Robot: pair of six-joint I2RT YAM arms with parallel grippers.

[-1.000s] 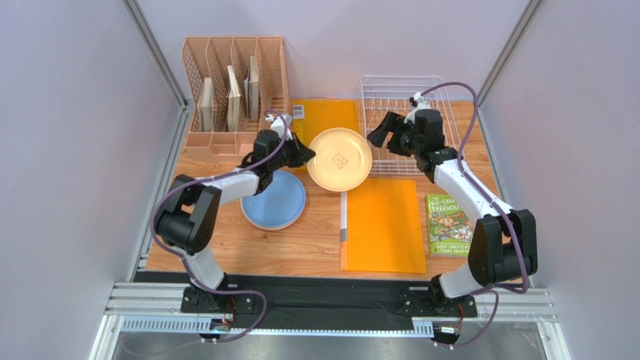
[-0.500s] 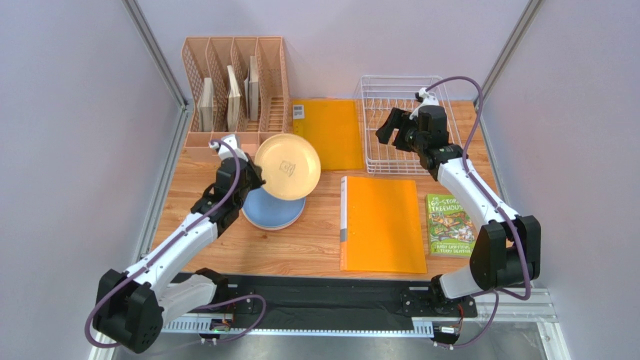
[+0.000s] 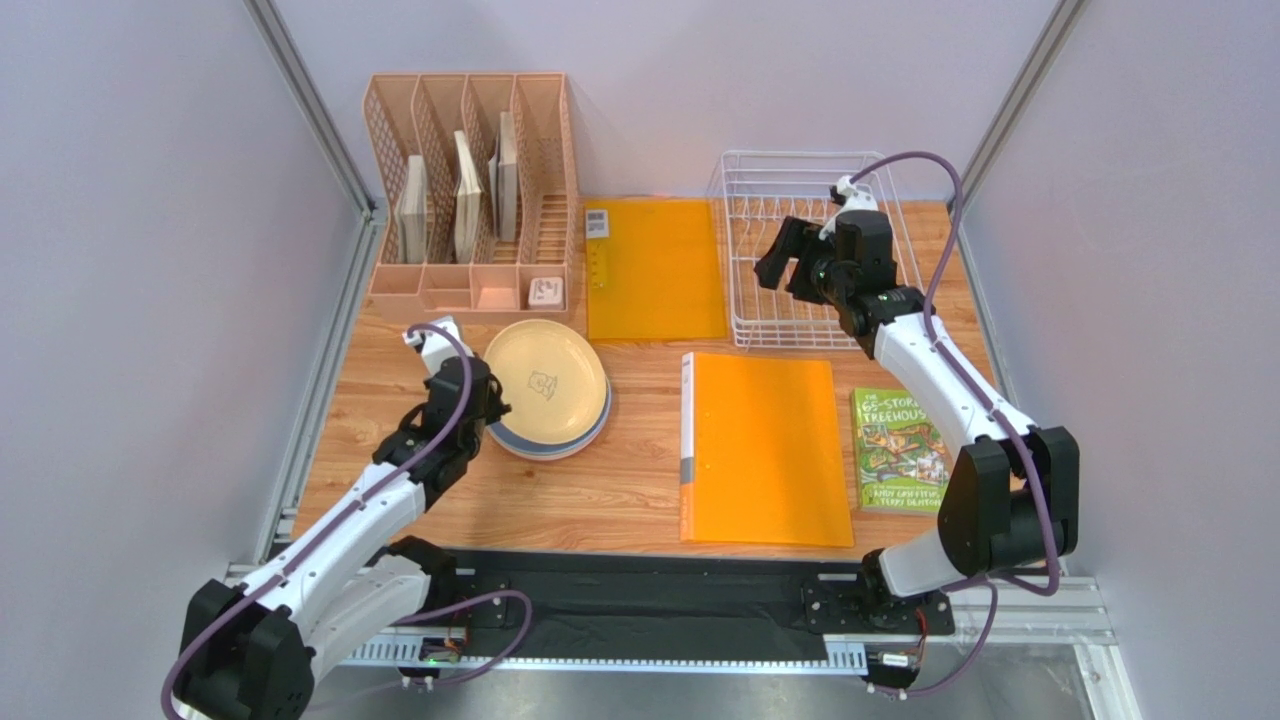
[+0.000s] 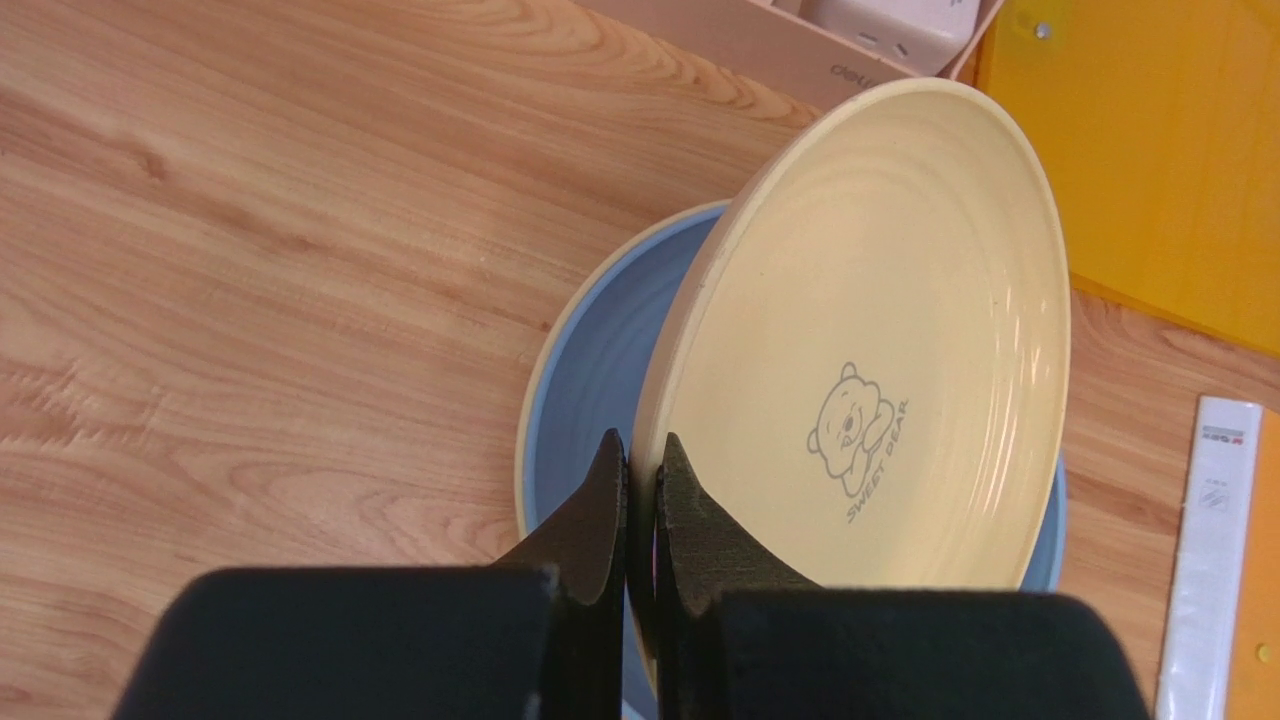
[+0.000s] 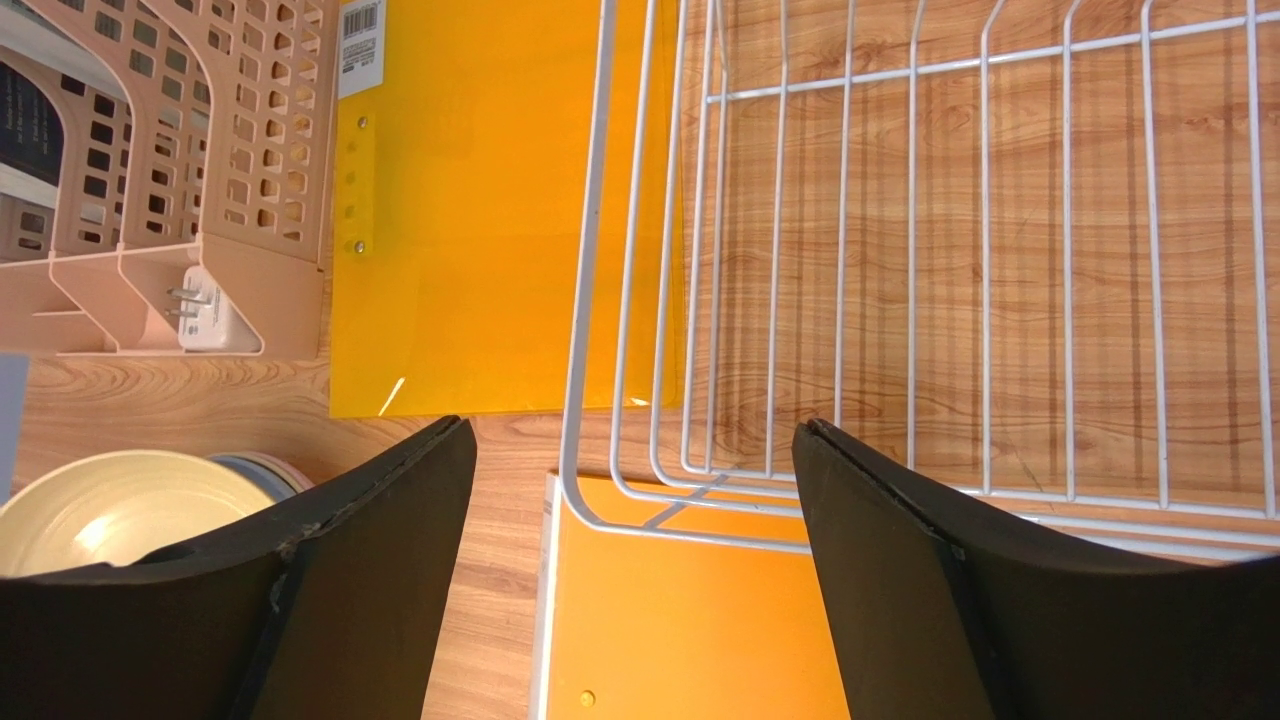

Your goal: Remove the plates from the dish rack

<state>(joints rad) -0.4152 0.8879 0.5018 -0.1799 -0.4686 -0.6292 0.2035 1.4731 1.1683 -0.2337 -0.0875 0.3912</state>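
Note:
My left gripper point(image 3: 484, 402) point(image 4: 642, 458) is shut on the near rim of a beige plate point(image 3: 547, 384) point(image 4: 887, 345) with a bear mark at centre. The plate is tilted, lying low over a light blue plate point(image 3: 511, 440) point(image 4: 594, 375) on the table. The white wire dish rack point(image 3: 751, 180) point(image 5: 932, 285) stands at the back right with no plate showing in it. My right gripper point(image 3: 783, 249) point(image 5: 634, 495) is open and empty over the rack's left front corner. A pink plate's rim shows under the blue plate.
A peach file organizer point(image 3: 469, 188) with books stands back left. An orange folder point(image 3: 654, 270) lies beside the rack, an orange binder point(image 3: 766, 450) in front of it, and a green book point(image 3: 899, 450) at right.
My left arm has drawn back and lowered the beige plate from above the table onto the blue plate. The right gripper has stayed over the rack, open.

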